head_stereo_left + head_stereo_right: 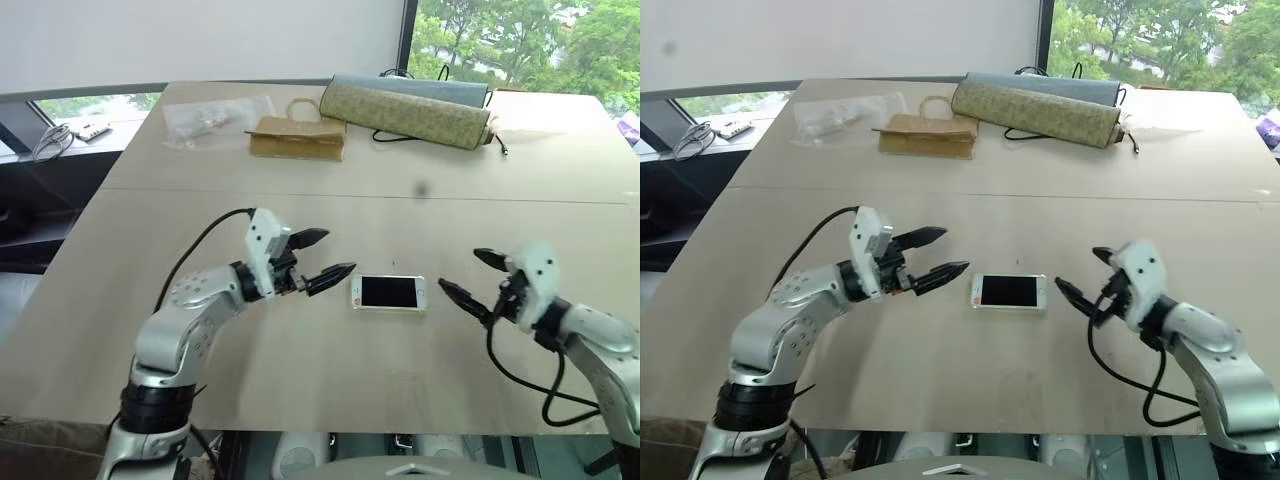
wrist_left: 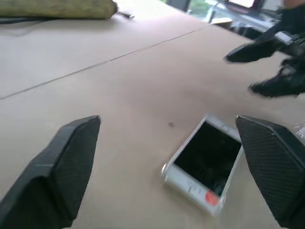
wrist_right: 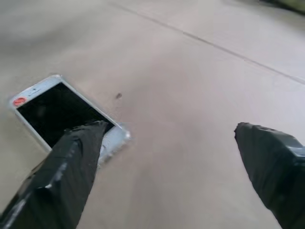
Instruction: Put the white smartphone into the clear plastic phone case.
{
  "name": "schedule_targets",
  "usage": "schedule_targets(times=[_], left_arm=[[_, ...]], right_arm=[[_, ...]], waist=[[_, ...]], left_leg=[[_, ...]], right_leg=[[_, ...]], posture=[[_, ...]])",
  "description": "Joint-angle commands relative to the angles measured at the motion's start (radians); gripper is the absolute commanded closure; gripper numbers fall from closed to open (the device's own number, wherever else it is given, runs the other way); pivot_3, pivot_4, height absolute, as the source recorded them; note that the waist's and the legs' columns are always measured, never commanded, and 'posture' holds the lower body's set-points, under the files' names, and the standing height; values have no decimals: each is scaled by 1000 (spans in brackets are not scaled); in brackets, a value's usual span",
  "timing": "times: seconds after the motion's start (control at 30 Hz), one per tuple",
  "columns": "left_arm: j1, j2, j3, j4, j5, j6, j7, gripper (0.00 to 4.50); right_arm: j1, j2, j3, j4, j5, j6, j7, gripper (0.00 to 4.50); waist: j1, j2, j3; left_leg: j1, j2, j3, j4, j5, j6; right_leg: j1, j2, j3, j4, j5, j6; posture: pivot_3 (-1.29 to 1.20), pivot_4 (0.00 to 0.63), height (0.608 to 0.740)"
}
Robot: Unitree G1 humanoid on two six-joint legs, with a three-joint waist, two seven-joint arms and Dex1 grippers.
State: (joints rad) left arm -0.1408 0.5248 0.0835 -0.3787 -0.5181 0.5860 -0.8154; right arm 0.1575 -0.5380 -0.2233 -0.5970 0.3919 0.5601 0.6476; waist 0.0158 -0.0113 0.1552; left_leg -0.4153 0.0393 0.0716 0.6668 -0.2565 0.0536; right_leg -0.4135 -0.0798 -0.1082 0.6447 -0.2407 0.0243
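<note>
Now the phone lies flat, screen up, at the table's lower centre, between the left gripper and right gripper, both spread and empty. Possibly it already wears the case; a hasty pinch could pop an edge loose.

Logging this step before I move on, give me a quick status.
Left pincer and right pincer open, empty. White smartphone flat on table between them, screen up, seemingly already in a clear shell. Nothing in the way.

clear bag's contents — too small
</note>
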Motion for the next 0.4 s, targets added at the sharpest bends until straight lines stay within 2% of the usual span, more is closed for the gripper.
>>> schedule_targets(times=[0.03,0.2,0.4], left_arm=[[71,35,61,-81,-35,-11,-2,87],[201,87,129,-93,-47,-30,-16,87],[220,91,154,-80,-74,-23,0,87]], right_arm=[[83,-16,-83,-80,27,-43,15,0],[236,-53,-161,-122,9,-95,42,0],[259,-47,-200,-68,2,-153,30,0]], waist=[[0,1,1],[0,2,1],[0,2,1]], left_leg=[[0,0,0,0,0,0],[1,0,0,0,0,0],[1,0,0,1,0,0]], right_leg=[[0,0,0,0,0,0],[0,-1,1,0,0,0],[0,-4,1,0,-1,-5]], posture=[[0,150,740],[0,150,740],[0,150,740]])
